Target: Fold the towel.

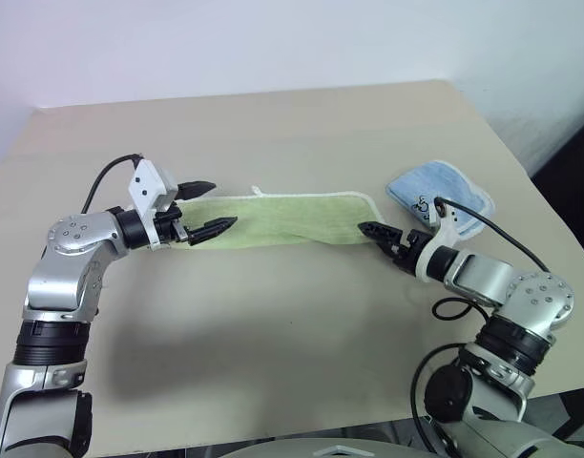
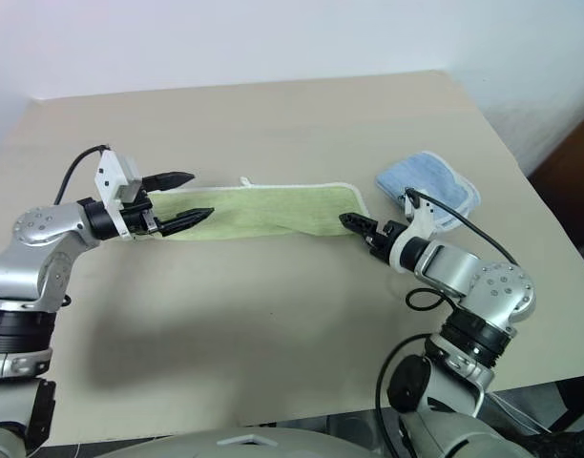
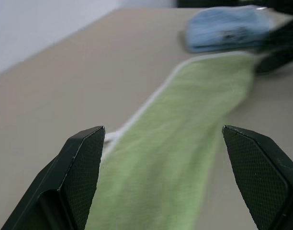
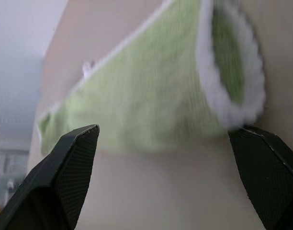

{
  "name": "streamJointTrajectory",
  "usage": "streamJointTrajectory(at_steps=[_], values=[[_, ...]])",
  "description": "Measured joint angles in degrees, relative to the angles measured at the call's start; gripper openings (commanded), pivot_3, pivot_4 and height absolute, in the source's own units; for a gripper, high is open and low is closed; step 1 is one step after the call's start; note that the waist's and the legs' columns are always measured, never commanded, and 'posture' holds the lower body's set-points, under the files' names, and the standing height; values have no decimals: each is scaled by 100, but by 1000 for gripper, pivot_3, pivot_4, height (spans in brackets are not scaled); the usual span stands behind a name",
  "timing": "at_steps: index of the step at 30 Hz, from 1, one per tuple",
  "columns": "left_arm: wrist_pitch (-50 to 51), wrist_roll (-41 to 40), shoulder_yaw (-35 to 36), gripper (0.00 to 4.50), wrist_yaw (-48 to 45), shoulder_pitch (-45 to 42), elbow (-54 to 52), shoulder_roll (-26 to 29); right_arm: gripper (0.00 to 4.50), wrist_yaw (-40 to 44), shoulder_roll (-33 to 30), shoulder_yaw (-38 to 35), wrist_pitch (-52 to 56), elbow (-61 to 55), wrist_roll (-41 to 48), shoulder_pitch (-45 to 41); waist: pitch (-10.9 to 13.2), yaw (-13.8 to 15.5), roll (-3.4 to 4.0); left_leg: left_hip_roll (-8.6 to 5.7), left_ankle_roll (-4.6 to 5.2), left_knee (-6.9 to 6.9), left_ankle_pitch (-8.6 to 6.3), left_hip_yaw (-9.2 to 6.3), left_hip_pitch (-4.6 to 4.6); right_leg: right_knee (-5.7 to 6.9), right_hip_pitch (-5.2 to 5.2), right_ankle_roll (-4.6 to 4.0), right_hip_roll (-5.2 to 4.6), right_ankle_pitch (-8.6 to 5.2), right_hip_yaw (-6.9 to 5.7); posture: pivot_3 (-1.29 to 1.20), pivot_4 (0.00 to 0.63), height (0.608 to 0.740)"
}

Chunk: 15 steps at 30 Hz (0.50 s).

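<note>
On the table (image 1: 273, 105), towel (image 1: 282, 221) — folded (apparently) — lies lengthwise left-to-right.

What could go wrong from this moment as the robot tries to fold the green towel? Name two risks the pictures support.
1. The towel is already a long narrow strip; both open end effectors, left and right, sit at its ends, so a pinch may catch just one layer and undo the fold.
2. The blue towel lies close beside the right end effector and might get nudged or snagged.
</note>
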Motion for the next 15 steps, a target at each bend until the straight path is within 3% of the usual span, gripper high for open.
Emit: streamJointTrajectory(at_steps=[5,6,10,15], values=[[278,-136,-67,4110,-152,311,-394,106,4485,-600,415,-425,-13,362,-193,-521,0,-7,1,-2,1,0,0,4,-1,-2,0,0,0,0,1,0,150,731],[281,-137,-67,4110,-164,389,-458,145,4313,-671,449,-477,-31,414,-251,-597,0,-8,1,-2,2,0,0,4,-1,-3,1,0,1,0,1,0,150,731],[353,-136,-69,4110,-146,478,-551,175,3285,-883,527,-594,-231,537,-415,-781,0,8,1,-2,2,-1,0,2,-1,-3,3,0,1,-1,-2,0,150,731],[364,-170,-57,4110,-92,665,-726,175,1520,-1001,316,-862,-333,538,-482,-914,1,-10,2,-2,2,-4,0,4,-2,-7,1,0,1,-1,-2,0,150,731]])
